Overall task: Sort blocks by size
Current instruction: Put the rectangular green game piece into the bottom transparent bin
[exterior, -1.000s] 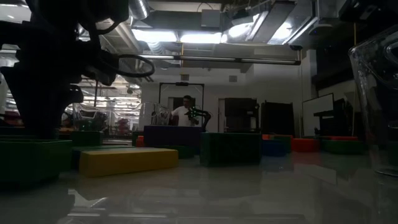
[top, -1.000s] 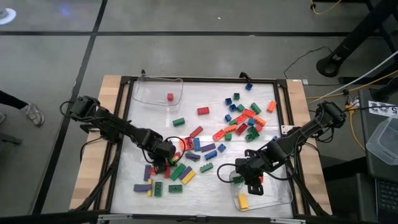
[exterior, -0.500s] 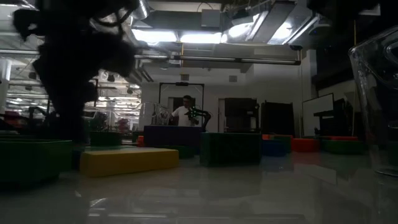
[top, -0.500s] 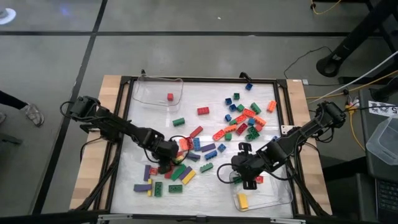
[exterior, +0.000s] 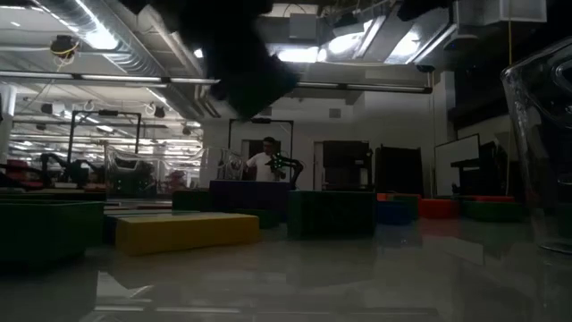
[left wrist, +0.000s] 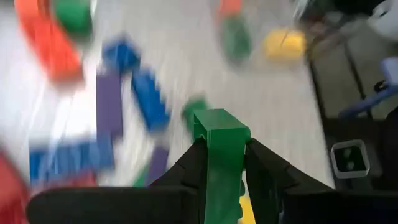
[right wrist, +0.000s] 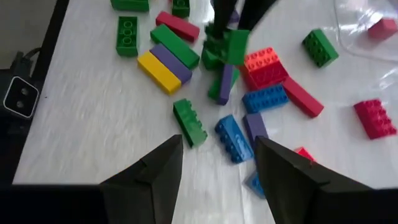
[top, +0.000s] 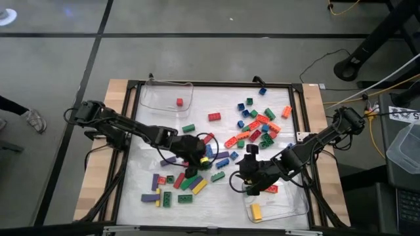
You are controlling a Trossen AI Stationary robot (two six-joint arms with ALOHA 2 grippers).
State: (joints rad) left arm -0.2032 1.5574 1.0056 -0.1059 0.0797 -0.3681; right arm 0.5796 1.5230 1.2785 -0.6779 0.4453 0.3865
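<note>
A long green studded plastic brick (left wrist: 221,155) sits pinched between the closed fingers of the left gripper (top: 195,159), raised above the mixed bricks mid-table. To its right, the right gripper (top: 250,178) hangs with fingers apart and empty, by the near-right clear plastic tray (top: 289,208).

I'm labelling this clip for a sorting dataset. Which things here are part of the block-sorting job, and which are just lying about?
Part of the job:
- green block, held in the left gripper
- loose blocks scattered on the table
- two clear trays, one with a red block
- right gripper, open

Just lying about:
- cables beside the table
- person in the room behind
</note>
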